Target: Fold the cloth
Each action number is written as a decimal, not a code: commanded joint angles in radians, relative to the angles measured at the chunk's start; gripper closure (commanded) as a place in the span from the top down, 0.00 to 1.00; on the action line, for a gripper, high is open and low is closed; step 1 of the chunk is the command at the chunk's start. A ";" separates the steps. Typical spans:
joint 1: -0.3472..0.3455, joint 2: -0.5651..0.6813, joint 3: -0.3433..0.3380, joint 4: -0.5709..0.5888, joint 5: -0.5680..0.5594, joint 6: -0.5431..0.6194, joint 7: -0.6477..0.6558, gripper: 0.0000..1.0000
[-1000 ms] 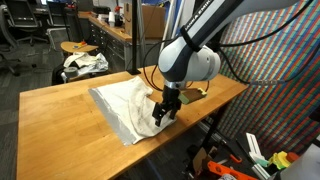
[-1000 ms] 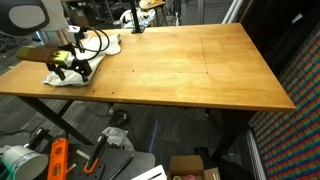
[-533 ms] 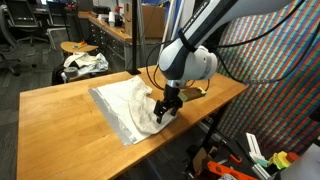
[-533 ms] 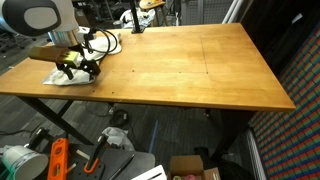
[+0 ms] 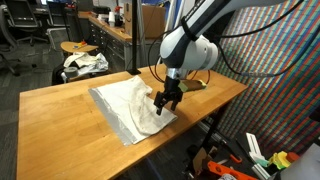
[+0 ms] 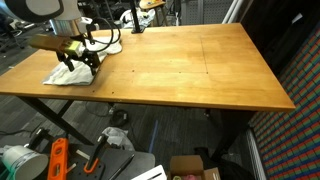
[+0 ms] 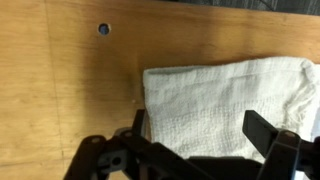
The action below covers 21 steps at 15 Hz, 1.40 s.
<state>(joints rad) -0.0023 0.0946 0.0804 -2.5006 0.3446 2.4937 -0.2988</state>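
Note:
The cloth is an off-white, wrinkly sheet with a greyish edge, lying on the wooden table near its right side. In an exterior view the cloth lies spread out on the table's left part. My gripper hangs just above the cloth's right part, open and holding nothing. It shows over the cloth in an exterior view too. In the wrist view the cloth fills only the right part of the space below my gripper, whose dark fingers stand wide apart, only the right one above the weave.
A stool behind the table carries a white-and-dark patterned fabric bundle. The table edge is close beside the gripper. A small hole marks the tabletop. Tools and boxes lie beside the table.
The gripper has lifted up off the cloth, staying open. The cloth stays on the table and more of it shows beneath the fingers.

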 commanded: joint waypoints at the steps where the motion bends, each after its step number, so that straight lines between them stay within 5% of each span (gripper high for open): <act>1: -0.017 -0.071 -0.023 0.069 0.023 -0.113 -0.011 1.00; 10: -0.026 0.124 -0.047 0.400 0.220 -0.067 0.089 1.00; 21: -0.100 0.455 -0.051 0.735 0.124 -0.067 0.239 1.00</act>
<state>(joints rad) -0.0753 0.4725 0.0279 -1.8653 0.5026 2.4614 -0.0951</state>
